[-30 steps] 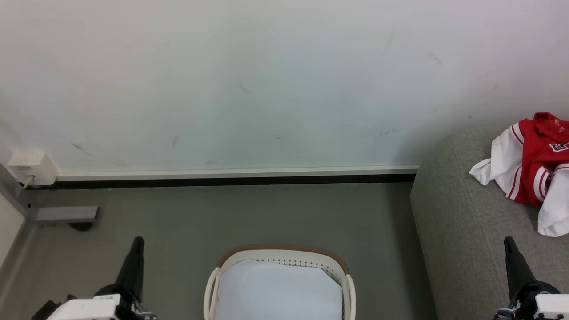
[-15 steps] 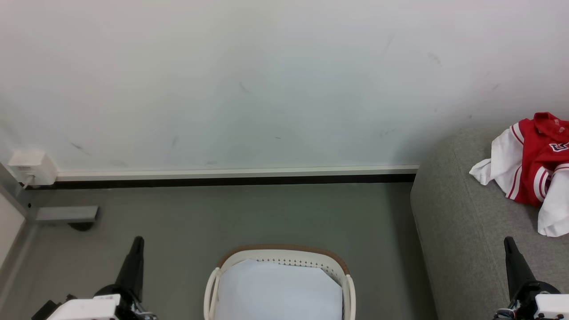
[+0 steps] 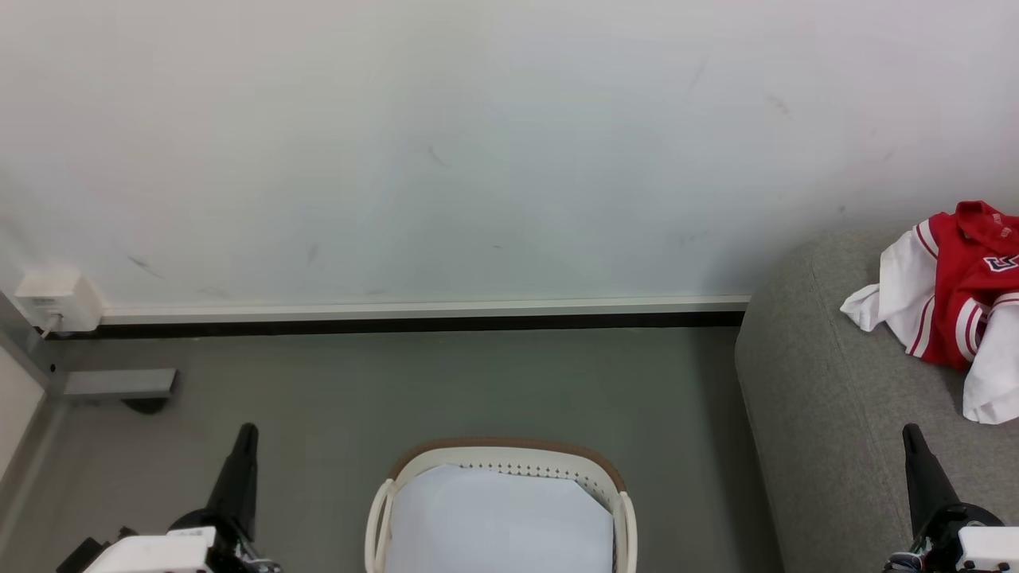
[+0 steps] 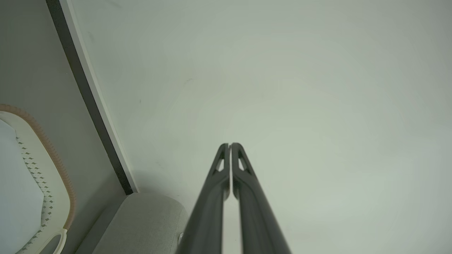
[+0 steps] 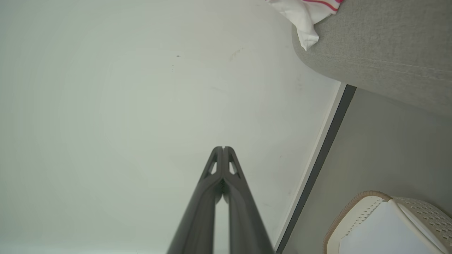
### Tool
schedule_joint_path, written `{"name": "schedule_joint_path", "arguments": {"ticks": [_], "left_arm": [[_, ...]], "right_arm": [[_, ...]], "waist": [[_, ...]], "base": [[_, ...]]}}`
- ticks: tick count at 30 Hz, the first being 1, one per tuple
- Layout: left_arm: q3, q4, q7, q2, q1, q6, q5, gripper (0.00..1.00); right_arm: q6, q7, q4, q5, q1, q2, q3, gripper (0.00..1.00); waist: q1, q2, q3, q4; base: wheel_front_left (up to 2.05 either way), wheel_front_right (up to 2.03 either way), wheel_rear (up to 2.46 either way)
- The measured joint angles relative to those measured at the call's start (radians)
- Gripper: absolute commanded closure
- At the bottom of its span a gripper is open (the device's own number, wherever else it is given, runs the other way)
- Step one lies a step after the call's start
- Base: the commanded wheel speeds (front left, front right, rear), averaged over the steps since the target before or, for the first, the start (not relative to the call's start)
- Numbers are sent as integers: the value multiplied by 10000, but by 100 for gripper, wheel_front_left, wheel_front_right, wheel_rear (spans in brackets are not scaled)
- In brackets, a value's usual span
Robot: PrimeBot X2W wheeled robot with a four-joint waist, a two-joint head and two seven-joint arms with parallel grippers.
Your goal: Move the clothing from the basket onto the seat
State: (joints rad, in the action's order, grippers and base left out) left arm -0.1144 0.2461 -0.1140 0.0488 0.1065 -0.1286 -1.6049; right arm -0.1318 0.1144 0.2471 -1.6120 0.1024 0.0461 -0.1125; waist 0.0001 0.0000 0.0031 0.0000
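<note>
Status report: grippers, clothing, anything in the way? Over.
Left gripper shut, empty; right gripper shut, empty. Red-and-white garment lying on sofa. Basket holds white sheet on top. No obstruction seen.

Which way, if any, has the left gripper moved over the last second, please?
No. The left gripper keeps the same spot relative to the basket.

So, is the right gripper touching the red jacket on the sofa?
Apart. The head view shows a strip of bare grey sofa between the right gripper and the red jacket.
</note>
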Motion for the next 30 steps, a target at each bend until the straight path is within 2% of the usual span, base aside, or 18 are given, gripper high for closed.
{"name": "schedule_joint_path", "arguments": {"ticks": [30], "left_arm": [[0,0,0,0,0,0,-2,100]], "right_arm": [[0,0,0,0,1,2,0,100]], "waist": [[0,0,0,0]], "base": [[0,0,0]]}}
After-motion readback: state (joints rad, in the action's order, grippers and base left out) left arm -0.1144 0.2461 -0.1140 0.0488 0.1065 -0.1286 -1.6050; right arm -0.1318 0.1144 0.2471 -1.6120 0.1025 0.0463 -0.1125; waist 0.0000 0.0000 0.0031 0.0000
